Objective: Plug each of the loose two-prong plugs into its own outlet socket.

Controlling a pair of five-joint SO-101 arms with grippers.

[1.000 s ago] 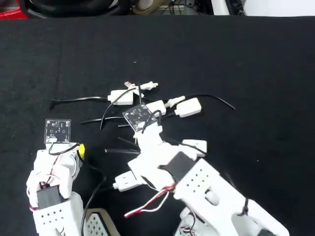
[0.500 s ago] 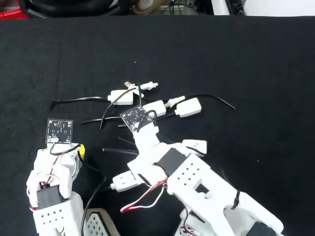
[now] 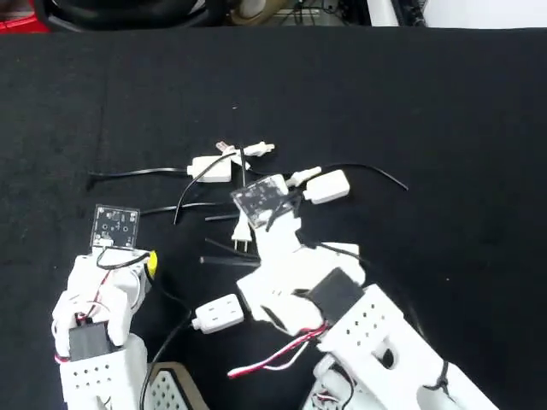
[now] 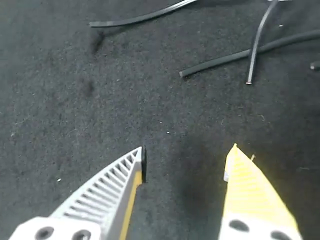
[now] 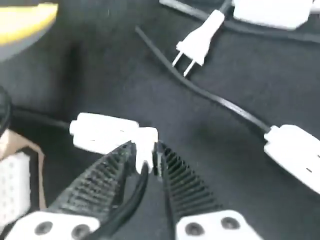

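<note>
Progress is early, by my read. The right gripper (image 5: 146, 150) has its fingers clamped on a white plug end (image 5: 148, 141) that butts against the near socket (image 5: 102, 132). I can't tell if it's fully seated.

The loose plug (image 3: 241, 235) lies on the tabletop (image 3: 427, 111) with its prongs bare, not plugged in. The near socket sits just on the arms' side of the loose plug. On the far side of it is a cluster of white sockets and plugs (image 3: 214, 166), and I can't tell whether any pair is mated. So most of the job looks undone.

The left gripper (image 4: 187, 162) has its fingers apart and empty, over bare tabletop off to the left-arm side of the loose plug.

- **Right wrist view:** shows the clamp and the loose plug's two prongs up close.
- **High view:** the arm covers the grip, but the full layout is visible.
- **Left wrist view:** adds the black cords (image 4: 240, 52).
</note>
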